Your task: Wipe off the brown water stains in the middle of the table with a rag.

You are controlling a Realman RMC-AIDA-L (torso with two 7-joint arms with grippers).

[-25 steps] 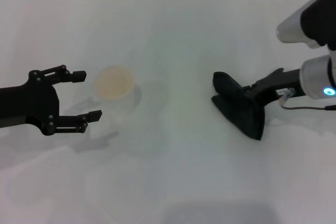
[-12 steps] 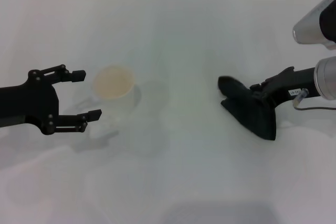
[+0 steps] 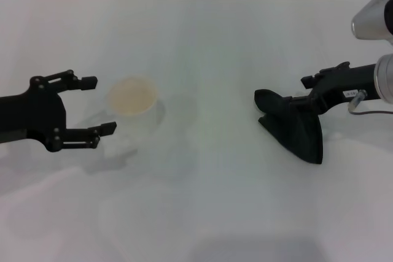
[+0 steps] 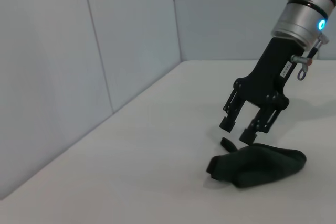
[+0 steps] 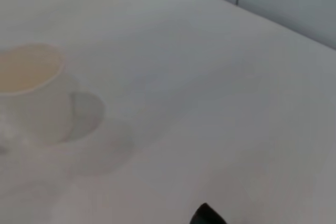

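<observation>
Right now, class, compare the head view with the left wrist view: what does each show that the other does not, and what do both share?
Only the head view shows the white cup and the open left gripper beside it. Both views show the wall panels at the table's far edge. Both show the rag lying on the table and the right gripper open just above it, holding nothing. No brown stain shows in either.

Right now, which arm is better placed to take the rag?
The right. The right gripper hangs just above the rag, fingers open. The left gripper is open by the cup, far across the table.
</observation>
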